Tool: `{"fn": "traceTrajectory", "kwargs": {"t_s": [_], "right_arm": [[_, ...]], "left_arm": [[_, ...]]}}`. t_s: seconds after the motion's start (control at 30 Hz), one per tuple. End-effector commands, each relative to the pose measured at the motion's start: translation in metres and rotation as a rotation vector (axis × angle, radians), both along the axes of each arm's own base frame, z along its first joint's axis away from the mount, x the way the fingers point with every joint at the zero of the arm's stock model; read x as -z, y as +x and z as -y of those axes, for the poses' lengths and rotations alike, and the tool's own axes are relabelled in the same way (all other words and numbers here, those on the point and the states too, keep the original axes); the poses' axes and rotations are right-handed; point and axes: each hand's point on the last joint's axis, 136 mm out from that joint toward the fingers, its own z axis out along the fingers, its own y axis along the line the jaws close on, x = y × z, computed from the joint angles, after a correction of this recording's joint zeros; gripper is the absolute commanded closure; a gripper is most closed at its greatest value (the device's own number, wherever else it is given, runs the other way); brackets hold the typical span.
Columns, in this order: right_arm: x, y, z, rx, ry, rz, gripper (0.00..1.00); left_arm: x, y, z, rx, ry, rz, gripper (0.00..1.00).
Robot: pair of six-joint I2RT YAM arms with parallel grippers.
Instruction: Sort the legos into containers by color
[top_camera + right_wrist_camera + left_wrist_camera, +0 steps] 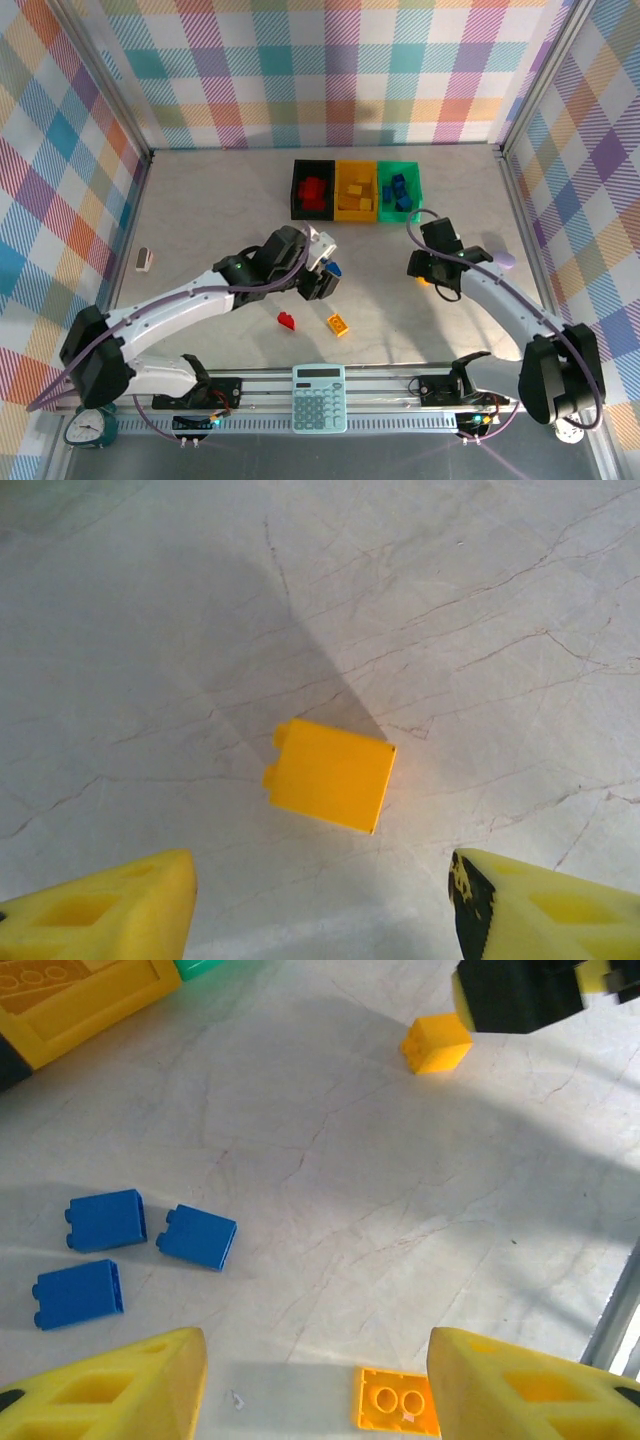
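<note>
We see the left gripper [320,1390] spread and pinching nothing. A yellow brick [398,1400] lies on the desk [400,1210] between its fingertips, and three blue legos [107,1220] lie off to one side. The right gripper [320,900] is spread too. A yellow lego [330,775] lies loose ahead of it, with bare desk all round. The three containers [356,217] sit side by side near the far wall, well apart from the side walls.

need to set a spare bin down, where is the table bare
Bare: the back-left stretch beside the black bin, and the back-right corner beside the green bin. Crowded: the middle, around the red brick and the yellow brick.
</note>
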Motion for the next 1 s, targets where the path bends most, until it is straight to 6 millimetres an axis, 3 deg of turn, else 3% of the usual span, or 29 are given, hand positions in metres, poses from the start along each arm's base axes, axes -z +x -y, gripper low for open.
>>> {"fn": "traceTrajectory", "kwargs": {"t_s": [0.0,0.13,0.47,0.97], "right_arm": [[0.003,0.016,0.004,0.061,-0.012,0.019,0.33],[0.016,0.022,0.008,0.085,-0.034,-0.009,0.35],[0.042,0.033,0.001,0.082,0.004,-0.047,0.41],[0.053,0.036,-0.003,0.043,0.016,-0.07,0.55]], "left_arm": [[-0.016,-0.015,0.004,0.025,-0.095,0.006,0.4],[-0.01,-0.024,-0.004,0.019,-0.092,-0.009,0.4],[-0.006,-0.024,-0.005,0.014,-0.077,-0.005,0.4],[-0.005,-0.022,-0.002,0.02,-0.063,-0.004,0.4]]}}
